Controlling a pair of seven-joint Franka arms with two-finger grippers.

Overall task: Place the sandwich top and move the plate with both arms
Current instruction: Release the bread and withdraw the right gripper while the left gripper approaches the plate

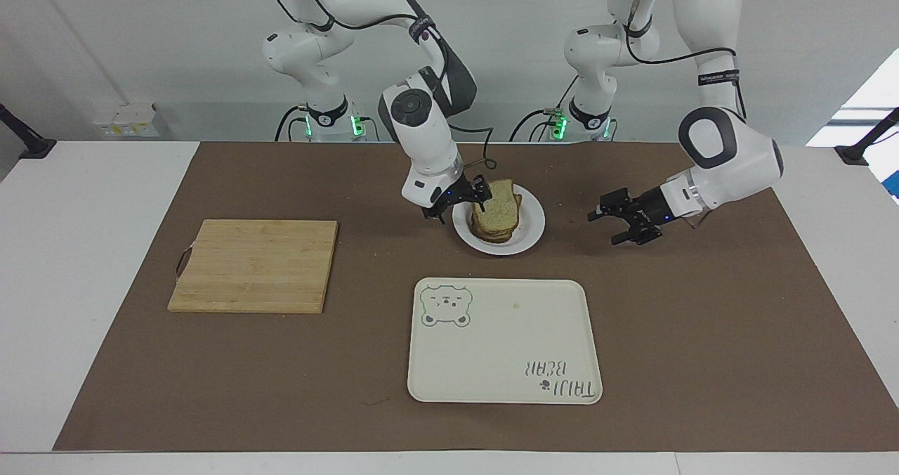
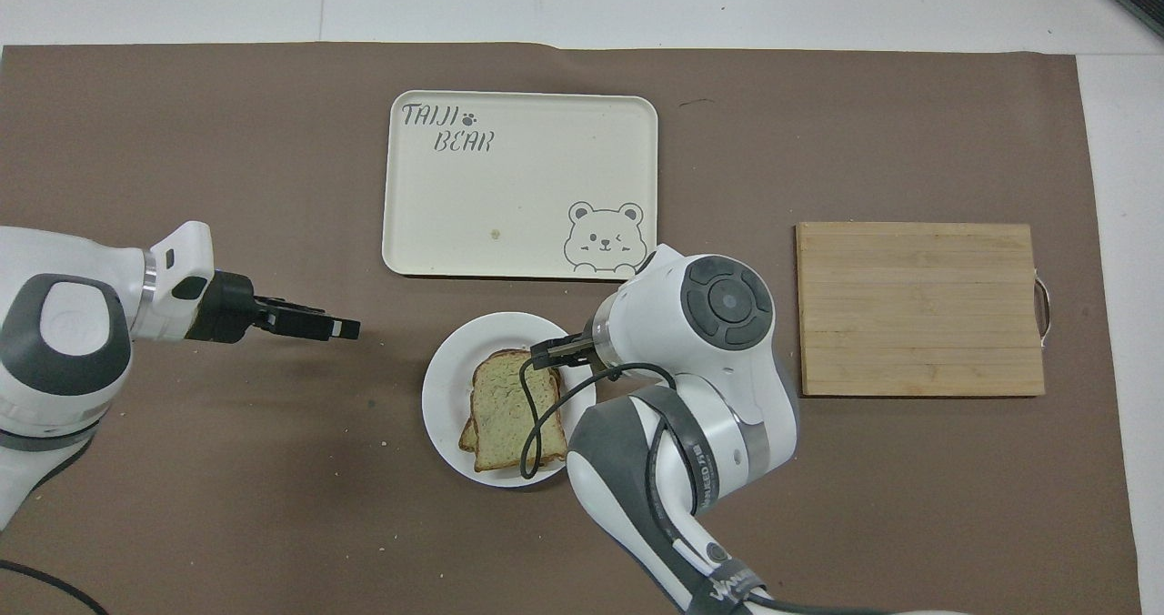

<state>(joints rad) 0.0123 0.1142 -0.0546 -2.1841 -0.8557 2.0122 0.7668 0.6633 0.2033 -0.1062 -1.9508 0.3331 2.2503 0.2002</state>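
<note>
Visible overhead, right pincer (image 1: 460,202) apart beside sandwich top (image 1: 500,206).

**Surfaces: gloss, grain and matt**

The plate (image 1: 532,230) is glossy white, smooth like glazed ceramic. The sandwich top (image 1: 500,206) is porous, speckled bread with a rougher brown crust. The cutting board (image 1: 256,265) is pale wood with visible grain, unvarnished in look. The tray (image 1: 502,352) has a smooth cream plastic-like sheen. A matt brown mat (image 1: 702,320) covers the smooth white table (image 1: 70,250).
</note>
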